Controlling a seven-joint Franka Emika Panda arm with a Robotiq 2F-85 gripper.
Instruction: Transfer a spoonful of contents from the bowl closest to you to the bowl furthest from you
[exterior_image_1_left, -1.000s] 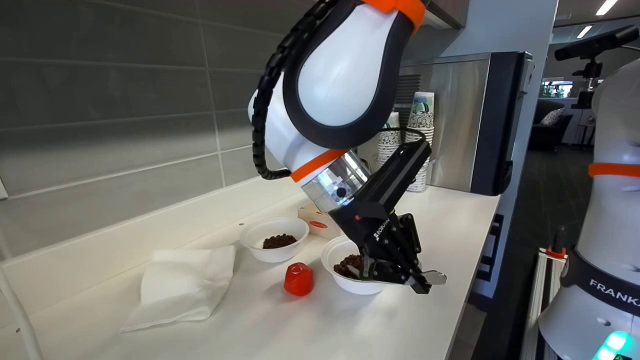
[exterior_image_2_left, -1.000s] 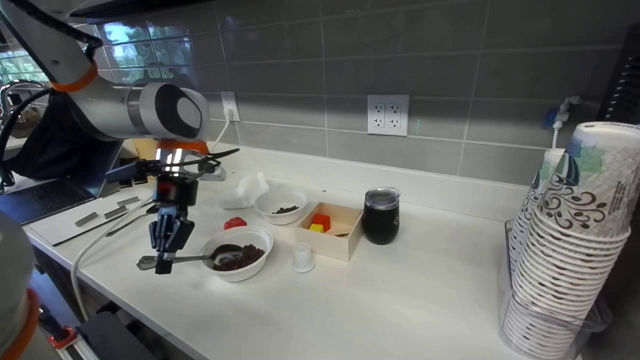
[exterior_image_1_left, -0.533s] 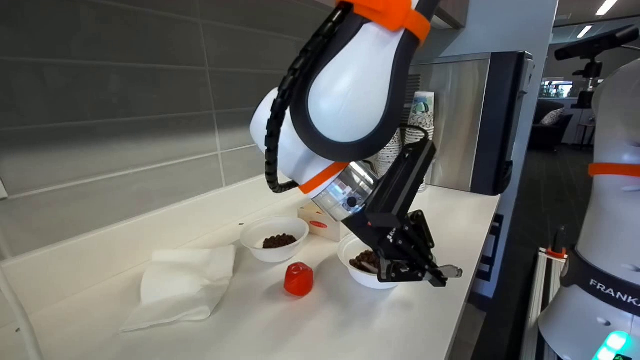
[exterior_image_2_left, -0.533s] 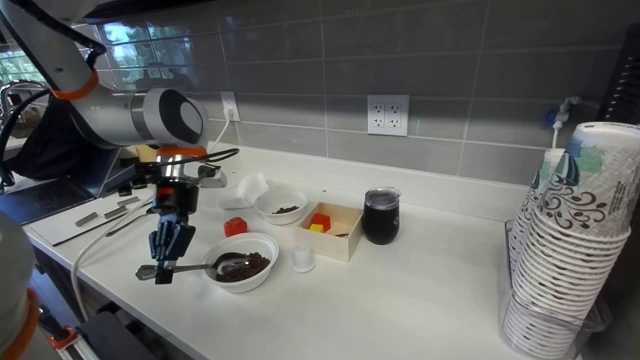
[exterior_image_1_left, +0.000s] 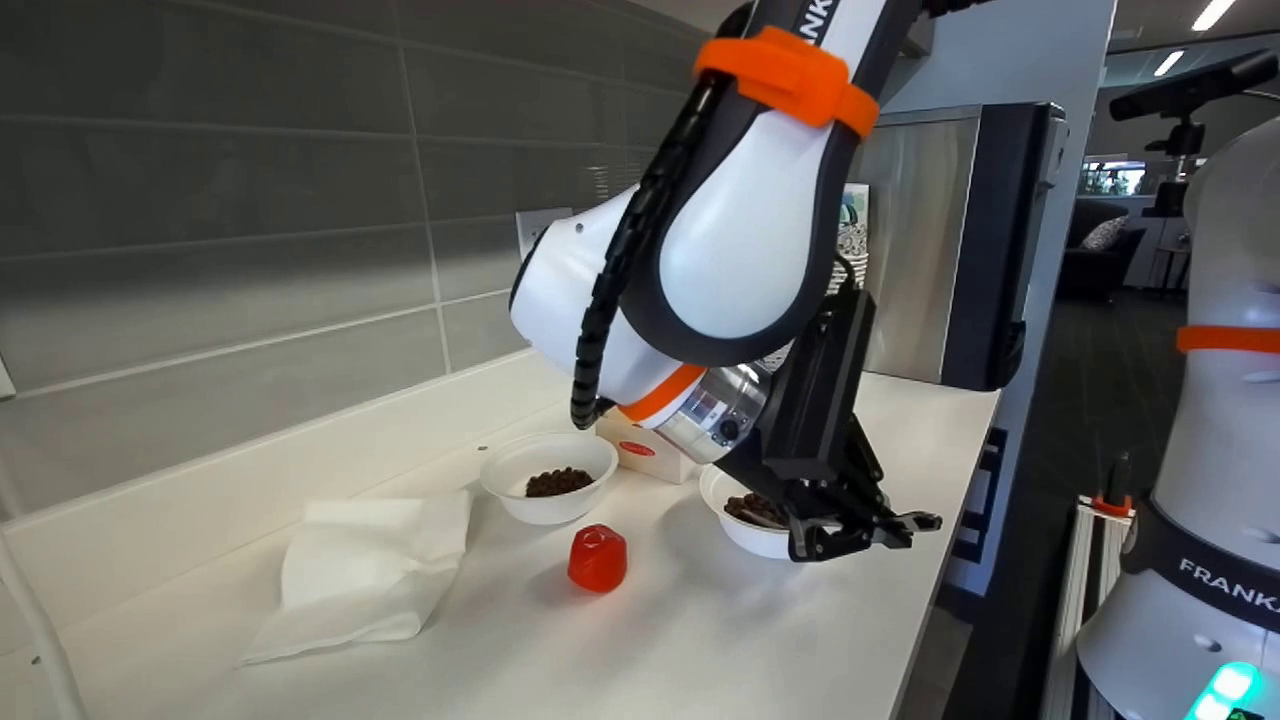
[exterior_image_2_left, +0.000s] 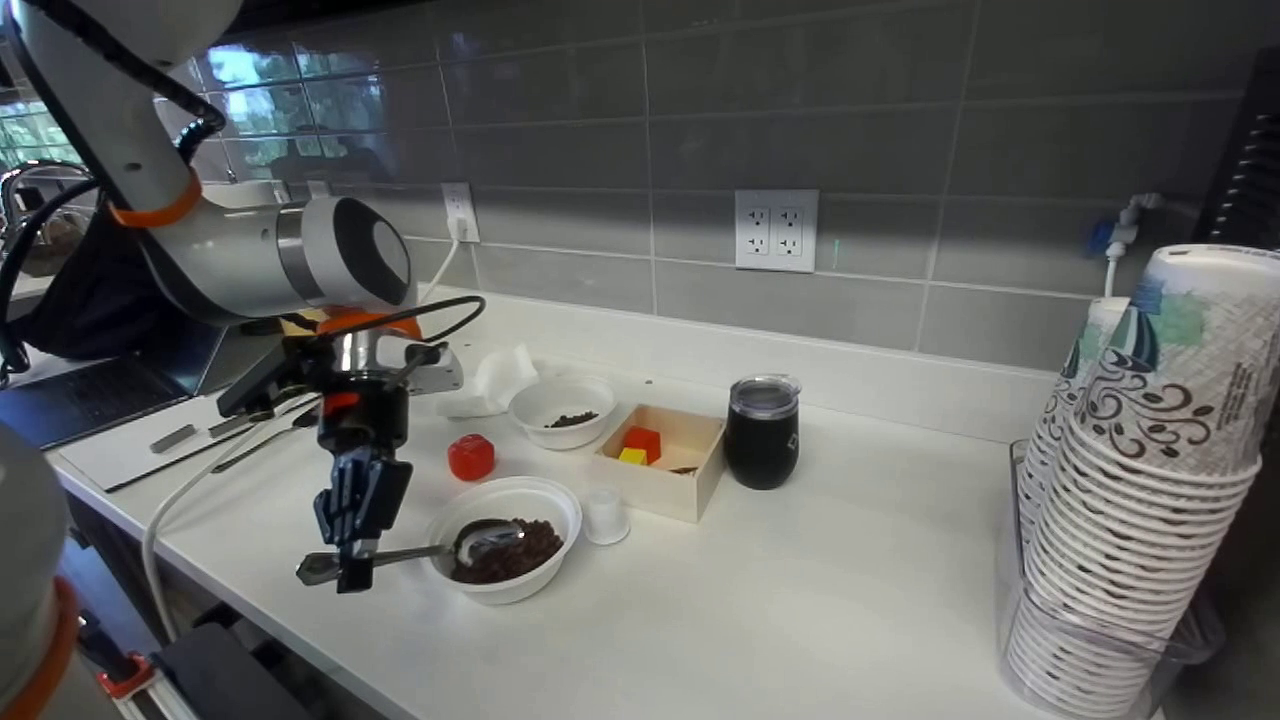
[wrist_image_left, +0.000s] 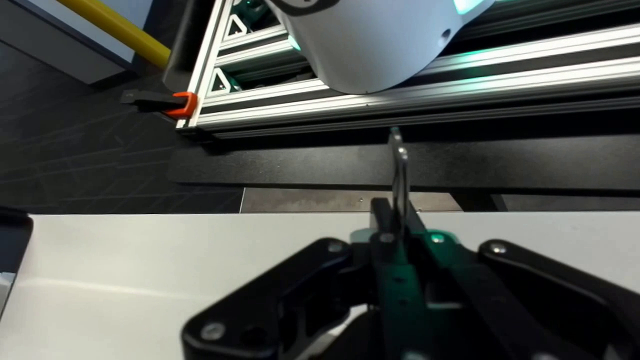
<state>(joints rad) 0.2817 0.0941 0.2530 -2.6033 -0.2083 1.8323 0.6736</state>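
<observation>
Spoon (exterior_image_2_left: 410, 555), metal, recorded in an exterior view: handle pinched crosswise in the gripper (exterior_image_2_left: 357, 570), its free end projecting beyond, its head within the rim of the front white bowl (exterior_image_2_left: 515, 498). Whether the head touches the dark brown pieces (exterior_image_2_left: 540, 552) in that bowl, or bears any of them, cannot be told. The rear white bowl (exterior_image_2_left: 545, 400), nearer the tiled wall (exterior_image_2_left: 700, 120), holds a visibly smaller heap of dark pieces (exterior_image_2_left: 573, 420). Both bowls stand upright on the white worktop (exterior_image_2_left: 850, 600). A red faceted object (exterior_image_2_left: 471, 457) sits near both, touching neither. A small translucent cup (exterior_image_2_left: 605, 512) stands just beside the front bowl; contact cannot be told. Beyond the cup is a pale wooden box (exterior_image_2_left: 650, 490) containing a red block (exterior_image_2_left: 645, 440) and a yellow block (exterior_image_2_left: 633, 456), with a black lidded tumbler (exterior_image_2_left: 762, 440) just beside the box. Stacked paper cups (exterior_image_2_left: 1150, 520) stand well apart from these. In an exterior view that includes a steel-sided appliance (exterior_image_1_left: 920, 240), the gripper hides part of the front bowl; the rear bowl is in plain sight, near a creased white sheet (exterior_image_1_left: 375, 560), cloth or paper, lying on the worktop. In the wrist view, the handle (wrist_image_left: 400, 172) projects from between the gripper's fingers (wrist_image_left: 381, 215), which press against it from both sides; past the worktop's edge are the robot base (wrist_image_left: 370, 50) and an aluminium frame (wrist_image_left: 280, 110) with an orange-and-black clamp (wrist_image_left: 186, 106).
</observation>
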